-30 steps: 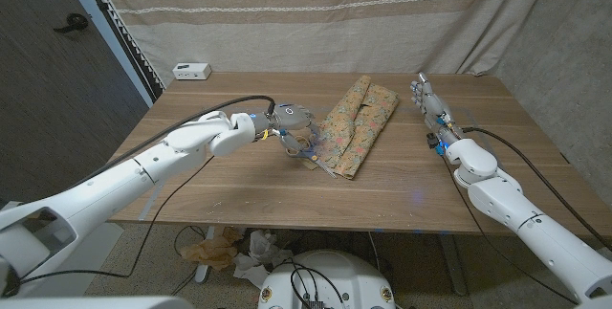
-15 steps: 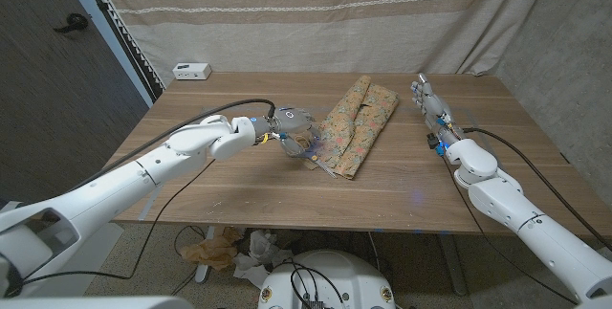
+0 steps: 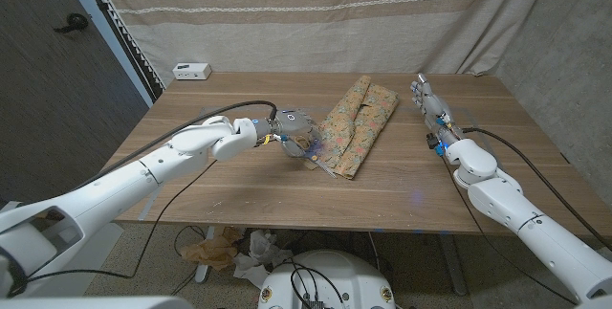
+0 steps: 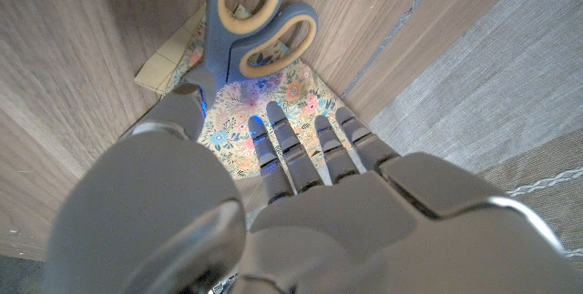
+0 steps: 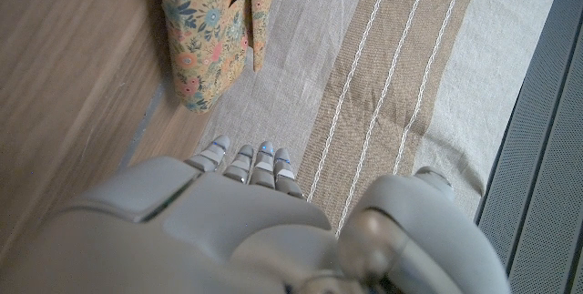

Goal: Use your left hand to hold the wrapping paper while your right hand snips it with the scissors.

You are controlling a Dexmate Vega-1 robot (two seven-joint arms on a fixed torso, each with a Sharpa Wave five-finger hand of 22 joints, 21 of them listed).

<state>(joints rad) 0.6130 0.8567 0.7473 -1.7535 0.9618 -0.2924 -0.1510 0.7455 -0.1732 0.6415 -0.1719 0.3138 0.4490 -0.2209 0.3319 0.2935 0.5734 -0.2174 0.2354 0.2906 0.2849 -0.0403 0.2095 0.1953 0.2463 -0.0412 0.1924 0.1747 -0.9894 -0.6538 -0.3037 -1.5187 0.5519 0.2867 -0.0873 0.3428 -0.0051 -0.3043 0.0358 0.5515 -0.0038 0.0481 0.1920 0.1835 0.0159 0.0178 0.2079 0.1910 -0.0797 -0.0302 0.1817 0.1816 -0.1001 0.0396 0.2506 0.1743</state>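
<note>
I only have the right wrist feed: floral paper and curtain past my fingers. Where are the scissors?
Observer: The scissors lie on the near-left end of the wrapping paper, handles toward the left hand.
Operator: Is the left hand on the paper yet?
Observer: The left wrist view shows its fingers over the floral sheet, just short of the handles; contact is unclear.
Operator: And my right hand?
Observer: The right hand is held level, fingers forward, at the table's right, apart from the paper, holding nothing.
</note>
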